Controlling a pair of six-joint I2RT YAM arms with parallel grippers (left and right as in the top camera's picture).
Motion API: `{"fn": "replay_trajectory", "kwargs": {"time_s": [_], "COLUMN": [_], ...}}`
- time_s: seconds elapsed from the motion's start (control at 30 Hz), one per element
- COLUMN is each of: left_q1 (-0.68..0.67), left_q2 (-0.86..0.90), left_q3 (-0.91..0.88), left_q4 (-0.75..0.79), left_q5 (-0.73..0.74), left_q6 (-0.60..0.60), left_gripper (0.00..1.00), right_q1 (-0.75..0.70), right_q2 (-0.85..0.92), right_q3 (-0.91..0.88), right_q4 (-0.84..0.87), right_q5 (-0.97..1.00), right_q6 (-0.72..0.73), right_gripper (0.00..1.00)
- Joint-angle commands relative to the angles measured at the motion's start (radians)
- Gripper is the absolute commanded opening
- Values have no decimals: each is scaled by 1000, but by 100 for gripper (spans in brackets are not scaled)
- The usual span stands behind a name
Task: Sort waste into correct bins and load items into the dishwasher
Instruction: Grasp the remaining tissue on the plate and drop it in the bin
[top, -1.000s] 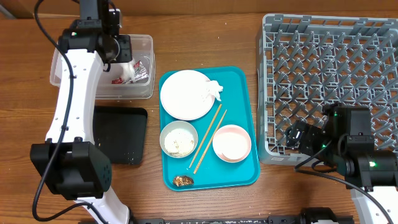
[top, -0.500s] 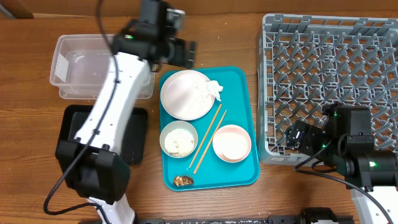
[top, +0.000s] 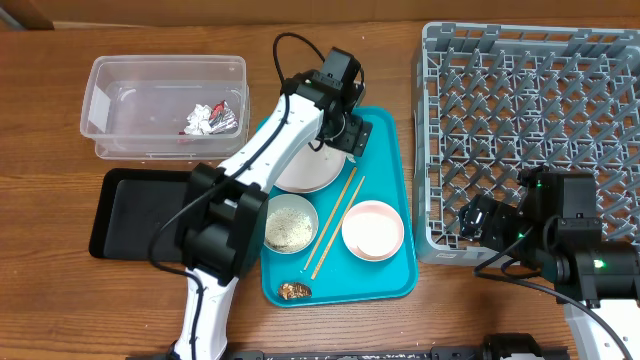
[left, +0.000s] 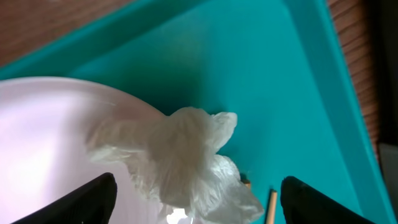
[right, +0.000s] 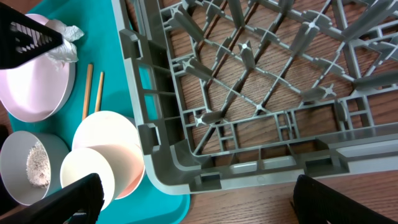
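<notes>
My left gripper (top: 347, 136) is open and hangs low over the crumpled white napkin (left: 180, 158), one finger on each side of it (left: 196, 202). The napkin lies on the right rim of the white plate (top: 300, 172) on the teal tray. Foil wrappers (top: 214, 118) lie in the clear tub (top: 120, 75). The grey bowl (top: 290, 222) holds rice grains. The pink bowl (top: 372, 230), two chopsticks (top: 335, 220) and a brown scrap (top: 294, 291) are on the tray. My right gripper (top: 478, 216) is open and empty (right: 205, 208) by the front left corner of the dish rack (top: 530, 120).
The teal tray (top: 385, 140) sits mid-table between the tub and the rack. The black tray (top: 130, 215) lies in front of the tub. The rack's grey corner (right: 161, 168) is right next to the pink bowl (right: 106, 158).
My left arm has swung right from the clear tub to above the napkin on the plate. The foil wrappers stay in the tub. The right arm has not moved.
</notes>
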Motion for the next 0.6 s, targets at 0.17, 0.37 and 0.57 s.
{"fn": "replay_trajectory", "kwargs": {"time_s": [0.17,0.37,0.57], "left_q1": [-3,-1,27], "left_q2": [37,37,9], "left_q3": [13,15,129], "left_q4": [-24,-33,-183], "left_q5": [10,10,-16], "left_q6": [-27,-26,-16], "left_gripper": [33,4,4], "right_q1": [2,2,2], "right_q2": [0,0,0], "right_q3": [29,29,29], "right_q4": [5,5,5], "right_q5": [-5,-5,-4], "right_q6": [-6,-6,-6], "right_gripper": [100,100,100]}}
